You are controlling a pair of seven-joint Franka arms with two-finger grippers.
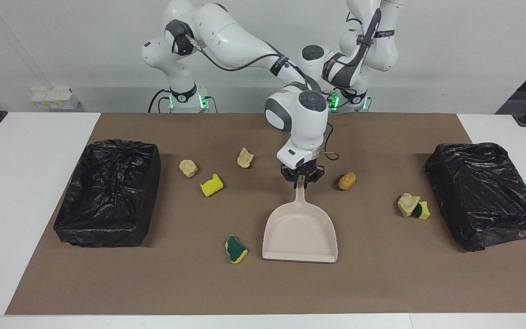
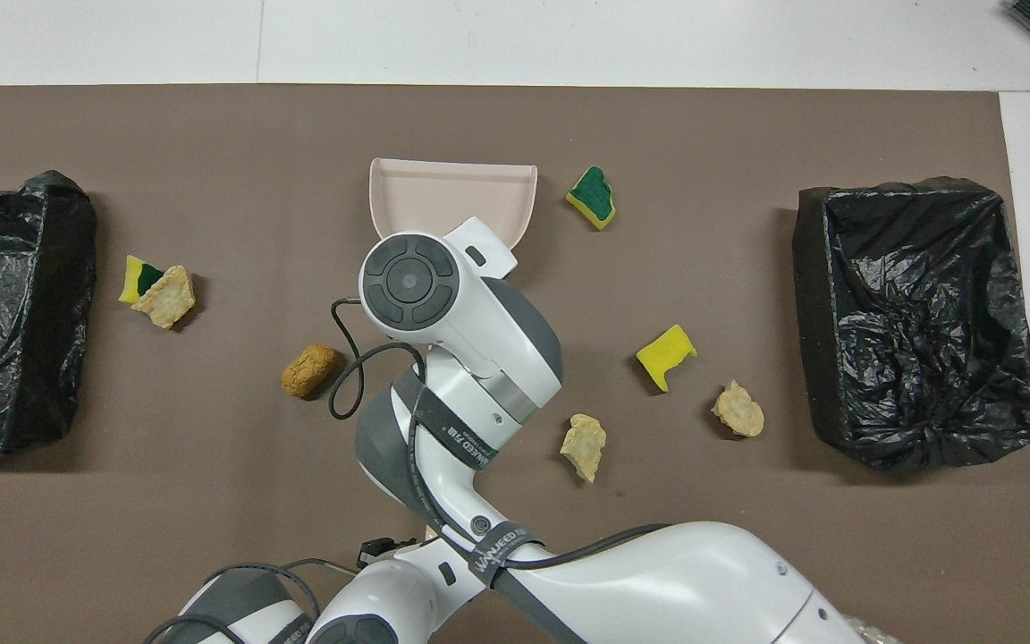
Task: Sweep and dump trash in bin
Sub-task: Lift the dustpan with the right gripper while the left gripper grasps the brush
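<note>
Two fingers of the right gripper (image 1: 300, 182) are pinched on the end of the dustpan (image 1: 300, 233) handle, at the middle of the brown mat (image 1: 381, 283). Holding it by the handle tip keeps the wrist clear of the pan, whose wide mouth is held tilted slightly off the mat and faces away from the robots, ready for scraps to be pushed in.

The left gripper (image 2: 381, 546) is tucked low at the robots' edge of the mat, mostly hidden under the right arm; I cannot tell whether its fingers are spread or closed. A pale strip, perhaps a brush handle, peeks out beside it.

None of the trash is in the pan yet. A green-and-yellow sponge piece (image 1: 235, 250) lies just beside the pan's mouth, toward the right arm's end. An orange-brown lump (image 1: 346, 181) sits near the handle, toward the left arm's end. A yellow sponge bit (image 1: 211, 185) and two tan foam lumps (image 1: 188, 167) (image 1: 245, 157) lie toward the right arm's end. Another tan lump touching a sponge piece (image 1: 412, 205) rests near the black-bagged bin (image 1: 486, 196) at the left arm's end. A second bin (image 1: 107, 194) stands at the right arm's end; with one at either end, either arm could probably dump.
</note>
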